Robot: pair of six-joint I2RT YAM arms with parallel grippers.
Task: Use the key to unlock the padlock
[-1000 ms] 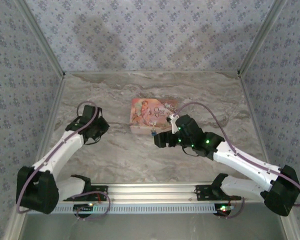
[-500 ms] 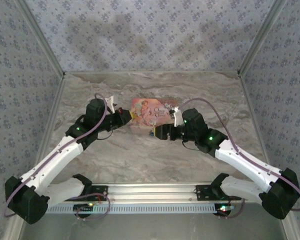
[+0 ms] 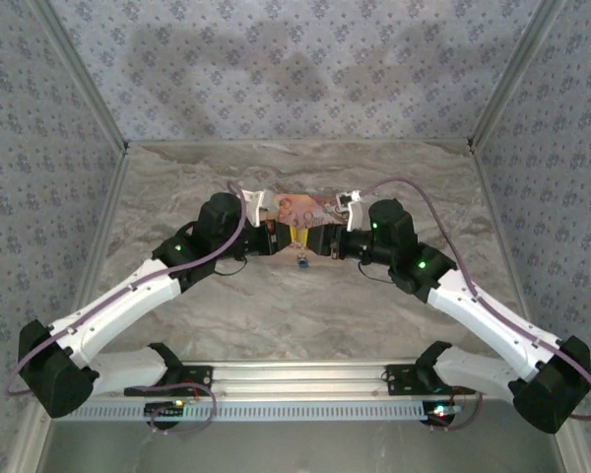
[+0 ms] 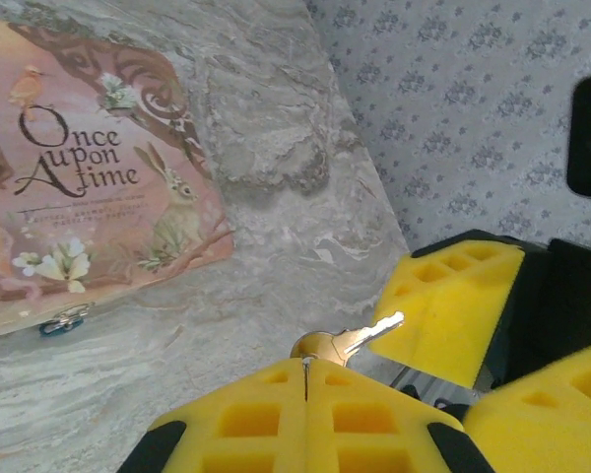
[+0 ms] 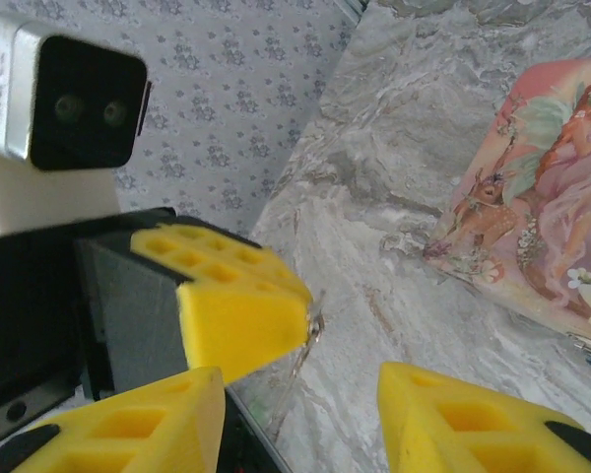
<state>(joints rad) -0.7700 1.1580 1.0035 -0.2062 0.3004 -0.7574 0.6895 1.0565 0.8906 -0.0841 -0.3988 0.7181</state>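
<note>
**A:** How do the arms stand?

**B:** Both reach in from the near corners and bend toward each other. The left hand (image 3: 272, 237) and right hand (image 3: 322, 239) face tip to tip over the near edge of the box (image 3: 300, 209), at the middle of the tabletop (image 3: 177, 177).

**A:** What about the left hand's grip?

**B:** Clenched. In its wrist view the two yellow pads (image 4: 404, 409) press together with the key (image 4: 343, 342) pinched at their seam, bow inward and blade out.

**A:** And the right hand?

**B:** Released. In its own wrist view its fingers (image 5: 414, 394) stand apart. One pad of the left hand and the thin edge of the key sit before the gap.

**A:** Which way does the key point?

**B:** Away from the left hand and toward the right hand. In the left wrist view its long axis runs from the round bow at the pads up and to the right. The tip is either touching one of the right hand's pads or just short of it; the view does not settle which.

**A:** Where is the padlock?

**B:** The padlock (image 3: 302, 262) sits at the box's near edge, just below the two hands in the top view. In the left wrist view it is a small blue and silver shape at the box's lower rim, well apart from the key's tip. The blade points away from it, and the key is not yet in the lock.
</note>
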